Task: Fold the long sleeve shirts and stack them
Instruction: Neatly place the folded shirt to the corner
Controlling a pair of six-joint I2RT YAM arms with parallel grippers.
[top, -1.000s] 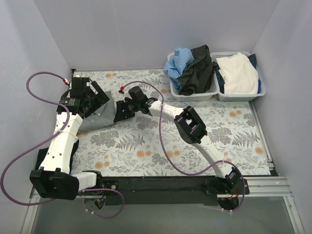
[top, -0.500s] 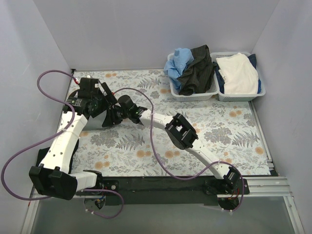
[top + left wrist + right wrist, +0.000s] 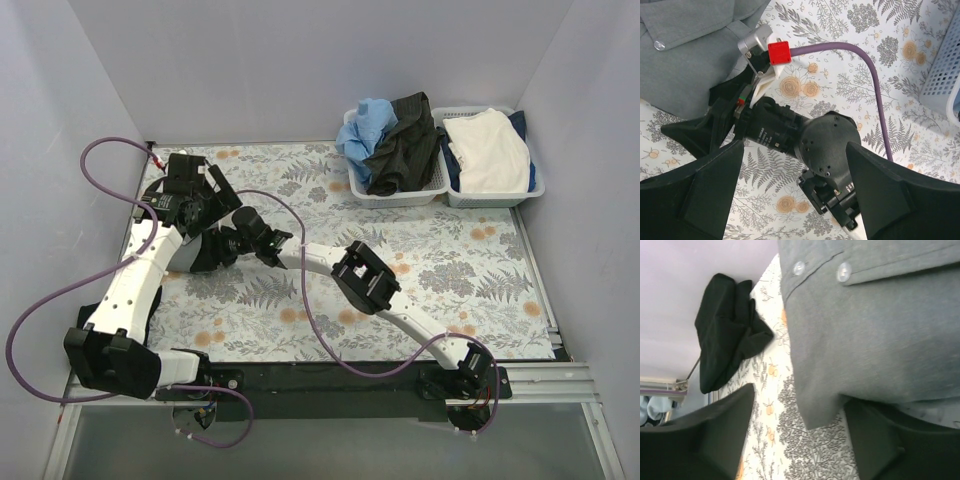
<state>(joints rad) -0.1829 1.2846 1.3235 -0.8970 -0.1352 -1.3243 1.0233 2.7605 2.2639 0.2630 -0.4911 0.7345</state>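
**Student:** How many of each item appear?

**Tutor:** There are two shirts. The grey shirt [image 3: 865,330] shows two buttons [image 3: 843,271] on its placket. The black shirt [image 3: 722,335] lies bunched at the left edge, by the wall [image 3: 700,260]. Two white baskets [image 3: 400,198] of clothes stand side by side in the far right corner. Two purple cables [image 3: 320,320] trail from the arms.

**Student:** And the grippers?

**Tutor:** Both crowd the far left corner. The left gripper [image 3: 792,145] hangs with its jaws spread wide, holding nothing, directly above the right gripper [image 3: 800,400]. The right gripper's jaws also stand apart, and the grey shirt's hem lies between them, unpinched.

**Student:** Where is there room to move?

**Tutor:** The floral table [image 3: 450,270] shows bare from the middle to the right edge, well apart from both shirts.
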